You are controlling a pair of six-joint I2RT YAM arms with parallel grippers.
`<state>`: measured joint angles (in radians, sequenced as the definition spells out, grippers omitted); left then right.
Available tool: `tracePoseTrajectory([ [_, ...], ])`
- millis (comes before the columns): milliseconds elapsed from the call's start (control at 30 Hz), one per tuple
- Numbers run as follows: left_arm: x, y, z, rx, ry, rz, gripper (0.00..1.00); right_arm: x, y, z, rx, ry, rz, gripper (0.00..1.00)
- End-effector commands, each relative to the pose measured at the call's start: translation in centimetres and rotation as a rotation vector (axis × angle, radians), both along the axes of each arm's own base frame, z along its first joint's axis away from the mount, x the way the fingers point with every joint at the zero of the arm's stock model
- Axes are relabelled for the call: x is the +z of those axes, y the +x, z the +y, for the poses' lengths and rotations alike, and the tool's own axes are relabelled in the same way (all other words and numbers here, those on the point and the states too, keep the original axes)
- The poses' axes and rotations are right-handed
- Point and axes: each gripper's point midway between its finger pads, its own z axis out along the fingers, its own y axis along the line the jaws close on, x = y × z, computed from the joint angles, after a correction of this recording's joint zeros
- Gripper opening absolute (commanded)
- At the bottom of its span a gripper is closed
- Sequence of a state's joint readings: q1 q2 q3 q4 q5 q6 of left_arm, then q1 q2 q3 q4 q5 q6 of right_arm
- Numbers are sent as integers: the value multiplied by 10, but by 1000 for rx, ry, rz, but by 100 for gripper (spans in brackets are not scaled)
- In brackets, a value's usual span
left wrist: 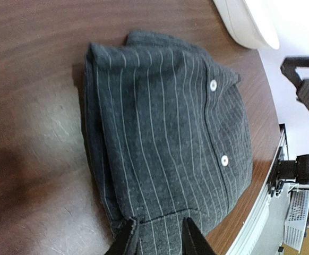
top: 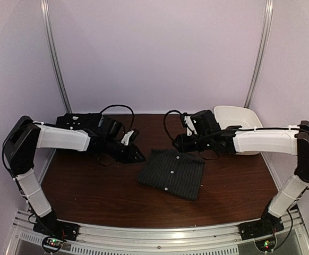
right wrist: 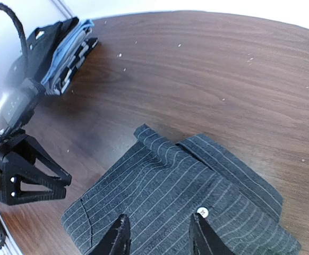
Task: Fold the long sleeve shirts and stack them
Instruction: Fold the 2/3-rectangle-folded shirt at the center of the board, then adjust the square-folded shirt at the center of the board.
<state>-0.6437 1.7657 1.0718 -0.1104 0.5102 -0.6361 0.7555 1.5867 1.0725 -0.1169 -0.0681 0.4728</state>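
Observation:
A charcoal pinstriped shirt [top: 171, 172] with small white buttons lies folded into a flat rectangle at the middle of the table. My left gripper [top: 137, 156] is open at its left corner; in the left wrist view the shirt [left wrist: 165, 138] takes up the middle of the frame and my gripper [left wrist: 160, 241] stands over its near hem. My right gripper [top: 179, 143] is open at the shirt's far edge; in the right wrist view my gripper [right wrist: 160, 239] is spread above the shirt [right wrist: 176, 196], beside a button. A stack of folded dark shirts [top: 83, 121] lies at the back left.
A white plastic tub [top: 237, 125] stands at the back right, under the right arm; its rim [left wrist: 247, 21] also shows in the left wrist view. The folded stack [right wrist: 64, 48] shows top left in the right wrist view. Aluminium rail [top: 160, 234] runs along the near edge.

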Motion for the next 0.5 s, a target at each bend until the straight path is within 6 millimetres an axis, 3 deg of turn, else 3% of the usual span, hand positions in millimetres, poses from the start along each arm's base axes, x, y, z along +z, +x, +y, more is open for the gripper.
tracePoseTrajectory([
  [0,-12,-18,-8,-31,-19,16,28,-28,7,29,77,-53,48,38],
  [200,-45,-50,-17,-82,6,66,26,-62,33,55,105,-117,73,37],
  [467,-67,-88,-21,-112,39,136,24,-117,63,61,86,-189,143,41],
])
